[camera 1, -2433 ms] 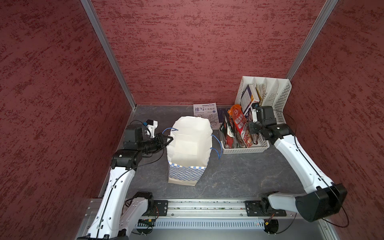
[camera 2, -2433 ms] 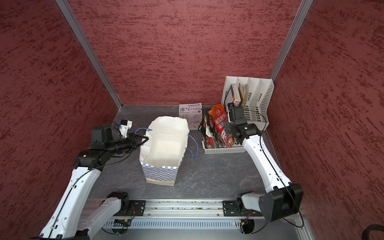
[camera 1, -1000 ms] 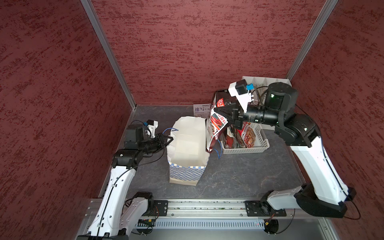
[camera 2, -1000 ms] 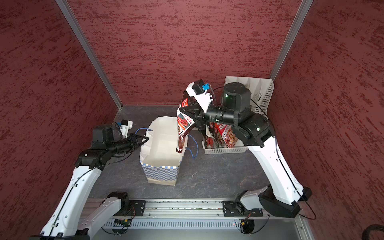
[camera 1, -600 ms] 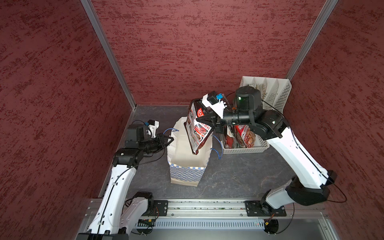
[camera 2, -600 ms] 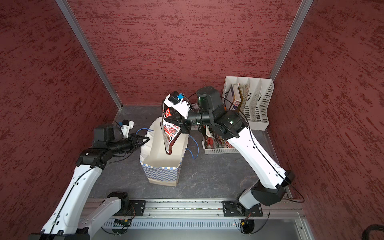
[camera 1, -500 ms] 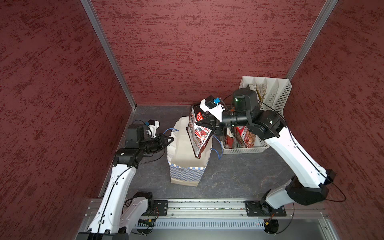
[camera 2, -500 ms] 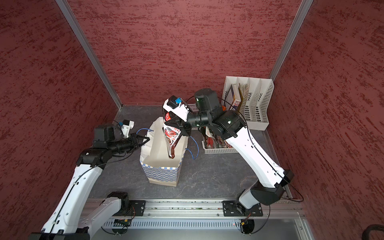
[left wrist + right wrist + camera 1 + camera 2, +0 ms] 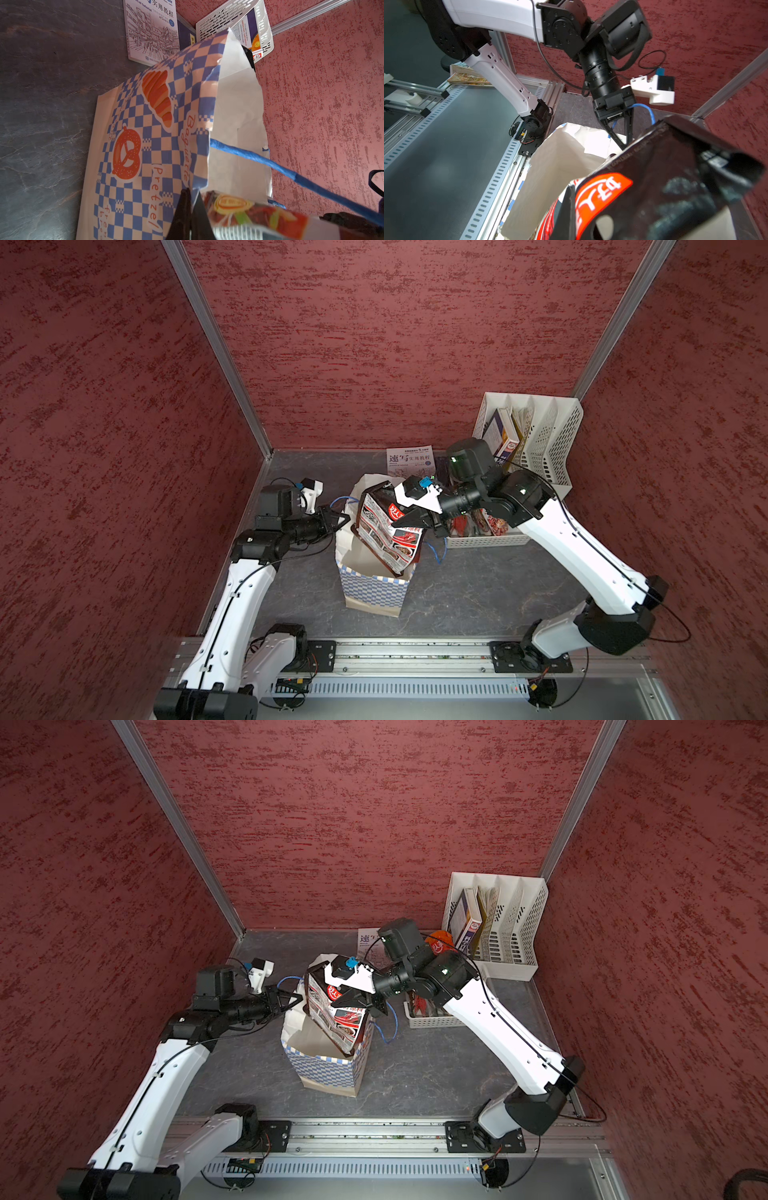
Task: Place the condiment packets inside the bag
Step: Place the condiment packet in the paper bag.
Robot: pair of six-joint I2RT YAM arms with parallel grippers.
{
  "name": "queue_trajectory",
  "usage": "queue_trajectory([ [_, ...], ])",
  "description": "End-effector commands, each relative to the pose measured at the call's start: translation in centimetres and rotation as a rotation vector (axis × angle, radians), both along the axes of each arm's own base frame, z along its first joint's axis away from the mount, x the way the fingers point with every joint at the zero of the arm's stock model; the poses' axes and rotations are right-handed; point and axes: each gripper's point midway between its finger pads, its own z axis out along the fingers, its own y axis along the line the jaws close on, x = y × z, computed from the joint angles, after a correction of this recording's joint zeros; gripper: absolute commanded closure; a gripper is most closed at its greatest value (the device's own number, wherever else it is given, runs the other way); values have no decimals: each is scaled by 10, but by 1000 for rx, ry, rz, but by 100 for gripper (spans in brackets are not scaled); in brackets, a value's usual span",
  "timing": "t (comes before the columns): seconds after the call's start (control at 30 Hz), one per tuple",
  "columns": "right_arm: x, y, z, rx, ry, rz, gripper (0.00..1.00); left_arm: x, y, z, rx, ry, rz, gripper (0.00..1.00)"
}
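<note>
Our right gripper [image 9: 409,523] is clamped on the top of a black-red packet [image 9: 388,541] w/ its lower end inside the bag [image 9: 374,593] mouth and its upper half out, so we judge this drop as under way, not done; the left gripper [image 9: 338,521] pinches the bag rim, holding it open. More packets [image 9: 494,524] stand in the basket [image 9: 482,540] beside the bag, so most of the job is left. We can't see the bag's bottom or anything in it, & the right arm hides part of the basket, so no count.
</note>
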Motion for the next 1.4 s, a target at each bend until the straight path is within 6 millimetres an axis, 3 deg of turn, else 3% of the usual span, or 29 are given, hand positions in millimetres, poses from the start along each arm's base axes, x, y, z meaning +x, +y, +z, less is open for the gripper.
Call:
queue_trajectory([
  [0.0,-16,8,7,33,-32,110,100,3,-5,6,3,-48,-49,100],
  [0.53,-53,23,-53,-178,75,225,100,5,-14,12,35,-110,-91,100],
  [0.97,-44,25,-104,-319,76,165,100,5,-14,15,69,-128,-94,100],
  [1.23,-43,26,-120,-341,78,156,100,7,-18,15,69,-134,-104,100],
  [1.33,-43,27,-129,-357,66,149,93,7,-18,15,71,-136,-107,100],
  [1.37,-43,27,-132,-365,61,147,86,7,-18,15,73,-136,-107,100],
])
